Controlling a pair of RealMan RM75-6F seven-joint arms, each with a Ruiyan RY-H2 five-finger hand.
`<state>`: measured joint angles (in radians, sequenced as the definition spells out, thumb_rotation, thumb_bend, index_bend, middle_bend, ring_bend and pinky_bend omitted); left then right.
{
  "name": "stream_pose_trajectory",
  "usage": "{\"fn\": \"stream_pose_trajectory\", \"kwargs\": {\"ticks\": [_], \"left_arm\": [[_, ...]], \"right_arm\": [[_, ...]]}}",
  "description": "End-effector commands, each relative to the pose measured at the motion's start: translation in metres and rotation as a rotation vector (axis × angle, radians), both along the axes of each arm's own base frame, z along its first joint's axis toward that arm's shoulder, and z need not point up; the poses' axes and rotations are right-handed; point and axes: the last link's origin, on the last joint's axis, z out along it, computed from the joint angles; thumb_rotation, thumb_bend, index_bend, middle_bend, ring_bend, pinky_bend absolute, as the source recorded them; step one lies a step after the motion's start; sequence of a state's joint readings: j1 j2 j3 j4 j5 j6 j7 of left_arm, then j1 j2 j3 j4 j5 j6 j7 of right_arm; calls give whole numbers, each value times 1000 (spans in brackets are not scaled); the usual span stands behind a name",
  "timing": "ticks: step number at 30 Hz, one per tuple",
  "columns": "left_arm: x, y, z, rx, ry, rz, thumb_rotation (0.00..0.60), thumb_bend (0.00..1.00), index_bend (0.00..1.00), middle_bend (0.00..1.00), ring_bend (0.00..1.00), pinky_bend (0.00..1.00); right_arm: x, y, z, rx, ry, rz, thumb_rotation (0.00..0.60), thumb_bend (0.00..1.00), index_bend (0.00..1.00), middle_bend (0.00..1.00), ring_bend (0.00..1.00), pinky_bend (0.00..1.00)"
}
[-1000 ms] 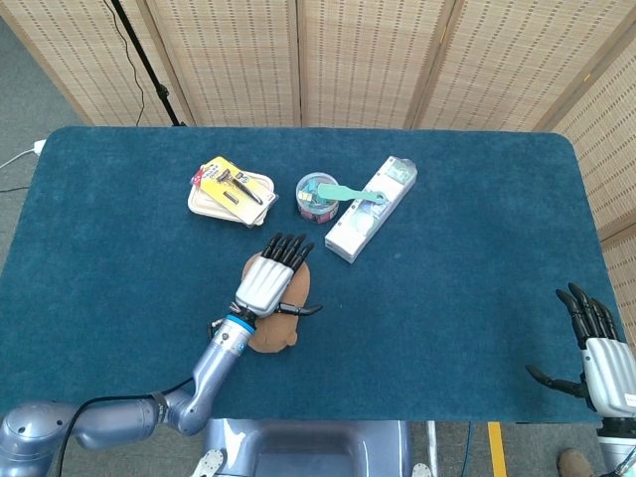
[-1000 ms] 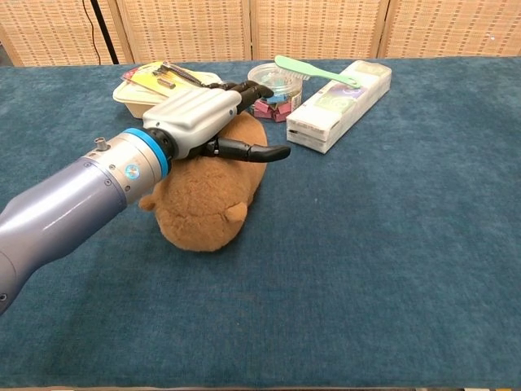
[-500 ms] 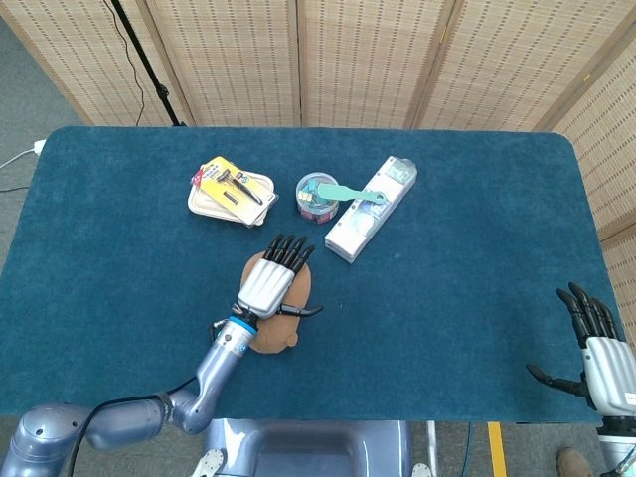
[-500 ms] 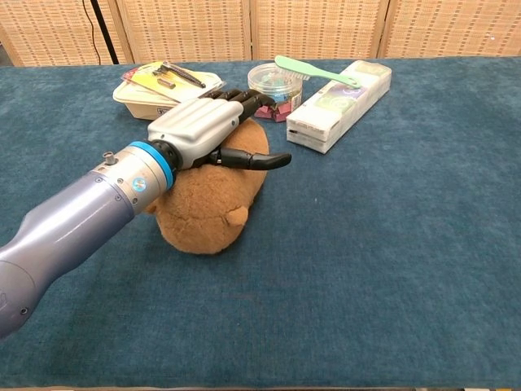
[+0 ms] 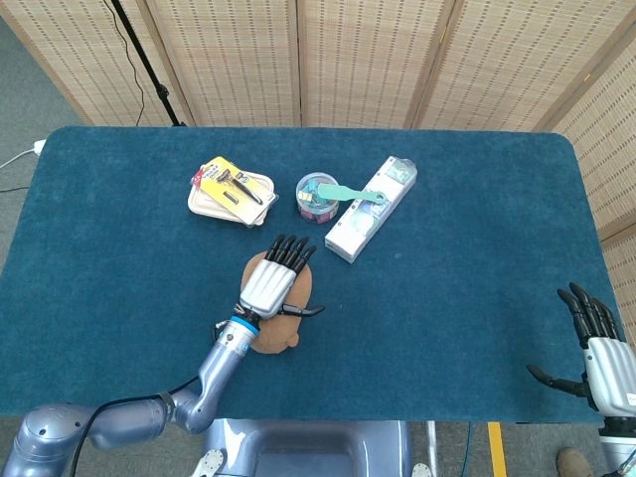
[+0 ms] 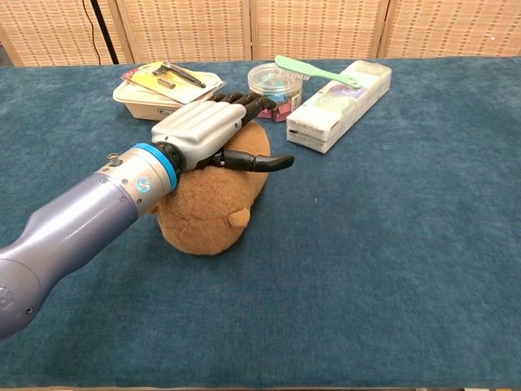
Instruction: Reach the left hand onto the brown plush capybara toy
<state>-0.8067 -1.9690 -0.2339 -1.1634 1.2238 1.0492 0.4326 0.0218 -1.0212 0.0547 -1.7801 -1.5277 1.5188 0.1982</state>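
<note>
The brown plush capybara (image 5: pixel 281 328) (image 6: pixel 210 218) lies on the blue table near its front middle. My left hand (image 5: pixel 271 280) (image 6: pixel 207 132) lies flat on top of the toy, palm down, fingers stretched toward the back and the thumb sticking out to the right. It rests on the plush without gripping it. My right hand (image 5: pixel 599 361) hovers at the table's front right corner, fingers spread and holding nothing; the chest view does not show it.
Behind the toy stand a white container with a yellow card (image 5: pixel 232 191) (image 6: pixel 159 88), a round clear tub (image 5: pixel 316 197) (image 6: pixel 275 81) with a green brush (image 6: pixel 313 72) across it, and a long white box (image 5: pixel 369 209) (image 6: pixel 340 94).
My left hand has settled lower onto the capybara. The right hand has stayed put.
</note>
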Motion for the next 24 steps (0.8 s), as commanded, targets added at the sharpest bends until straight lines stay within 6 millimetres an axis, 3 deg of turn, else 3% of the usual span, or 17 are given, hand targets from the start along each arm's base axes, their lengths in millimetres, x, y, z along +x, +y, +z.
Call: {"fn": "stream_pose_trajectory", "kwargs": {"ticks": [1, 10, 15, 17, 24], "left_arm": [[2, 2, 5, 14, -6, -8, 49, 0, 0, 0, 0, 0], [8, 2, 26, 17, -60, -16, 50, 0, 0, 0, 0, 0], [20, -1, 61, 58, -101, -41, 49, 0, 0, 0, 0, 0], [28, -4, 92, 102, -146, -65, 48, 0, 0, 0, 0, 0], [7, -15, 139, 164, -109, -42, 28, 0, 0, 0, 0, 0]], "right_arm": [[0, 0, 0, 4, -2, 0, 600, 0, 0, 0, 0, 0], [0, 0, -1, 9, -7, 1, 600, 0, 0, 0, 0, 0], [2, 0, -2, 18, -13, 6, 600, 0, 0, 0, 0, 0], [3, 1, -3, 25, -14, 13, 600, 0, 0, 0, 0, 0], [3, 1, -2, 19, -2, 15, 600, 0, 0, 0, 0, 0]]}}
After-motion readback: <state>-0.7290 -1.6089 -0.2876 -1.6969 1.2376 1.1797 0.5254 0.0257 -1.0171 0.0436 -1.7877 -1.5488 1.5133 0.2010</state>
